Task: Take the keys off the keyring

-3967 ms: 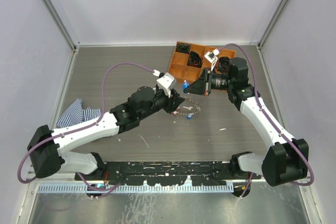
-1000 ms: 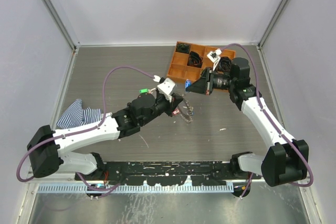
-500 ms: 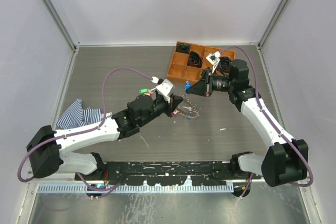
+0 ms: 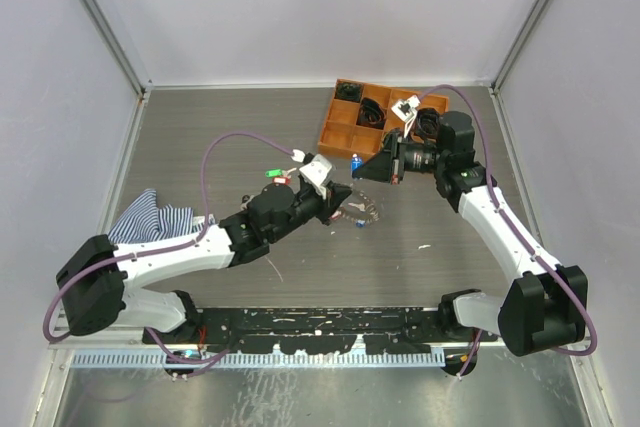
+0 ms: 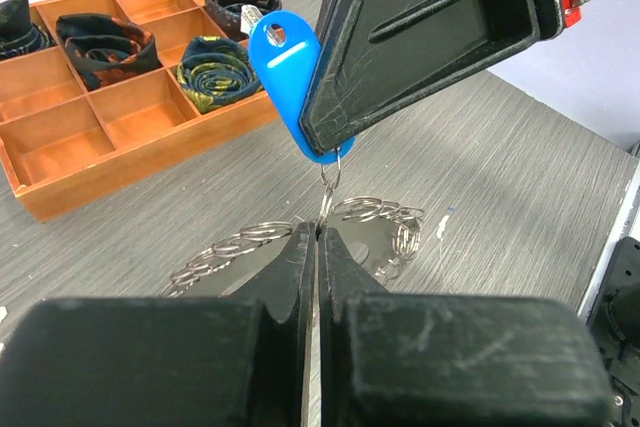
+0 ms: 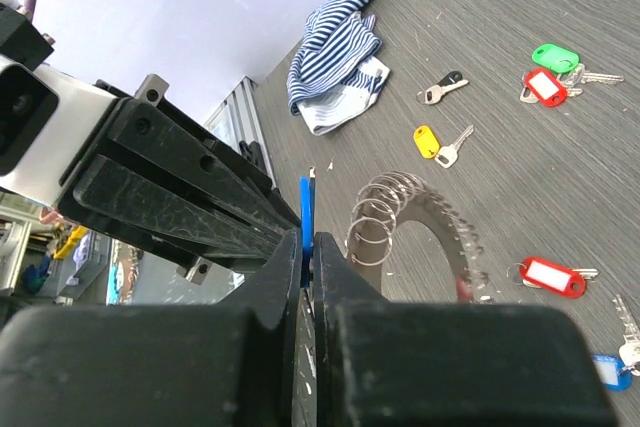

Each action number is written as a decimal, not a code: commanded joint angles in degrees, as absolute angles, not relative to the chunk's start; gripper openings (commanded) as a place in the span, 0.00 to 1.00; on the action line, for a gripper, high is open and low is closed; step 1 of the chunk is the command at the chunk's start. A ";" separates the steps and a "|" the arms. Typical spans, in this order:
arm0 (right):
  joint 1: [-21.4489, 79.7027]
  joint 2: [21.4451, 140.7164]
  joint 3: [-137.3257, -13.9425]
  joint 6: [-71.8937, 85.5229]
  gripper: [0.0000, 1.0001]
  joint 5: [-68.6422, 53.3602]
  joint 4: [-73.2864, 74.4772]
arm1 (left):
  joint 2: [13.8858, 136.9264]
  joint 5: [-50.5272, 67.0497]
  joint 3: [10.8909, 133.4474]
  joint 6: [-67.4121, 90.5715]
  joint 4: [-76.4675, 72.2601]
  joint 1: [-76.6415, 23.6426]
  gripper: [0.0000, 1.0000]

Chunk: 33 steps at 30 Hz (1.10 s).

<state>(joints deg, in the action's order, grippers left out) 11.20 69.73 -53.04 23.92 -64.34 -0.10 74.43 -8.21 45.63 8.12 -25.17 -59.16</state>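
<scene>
The keyring (image 5: 381,211), a loop of thin grey metal fringed with small links, hangs in the air from the left gripper; it shows too as the keyring (image 4: 364,213) and the keyring (image 6: 432,213). My left gripper (image 5: 317,232) is shut on a thin link of it that runs up to a blue-tagged key (image 5: 285,55). My right gripper (image 6: 306,234) is shut on that blue tag (image 6: 305,209), held just above the ring. Loose keys lie apart on the table: yellow tag (image 6: 427,139), red tag (image 6: 545,86), green tag (image 6: 555,55), another red tag (image 6: 551,276).
An orange compartment tray (image 4: 338,133) with black coiled bundles stands at the back right, close behind the right gripper (image 4: 360,166). A striped blue-white cloth (image 4: 150,217) lies at the left. Green (image 4: 271,173) and red (image 4: 283,180) tagged keys lie behind the left gripper (image 4: 345,200).
The left arm has hardly moved and the keyring is in about the same place. The left gripper has closed on the keyring, with the blue tag still in the right gripper.
</scene>
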 commanded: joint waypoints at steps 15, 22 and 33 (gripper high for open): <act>12.01 67.34 -55.89 23.00 0.01 -66.13 -2.54 | 69.33 -2.17 44.16 5.88 -29.07 -57.85 0.40; 12.06 67.37 -55.86 23.12 0.01 -66.18 -2.49 | 67.14 0.97 44.77 2.37 -26.13 -57.51 0.46; 12.15 67.34 -55.66 23.24 0.01 -66.01 -2.51 | 72.33 -0.07 50.25 5.19 -23.75 -57.37 0.48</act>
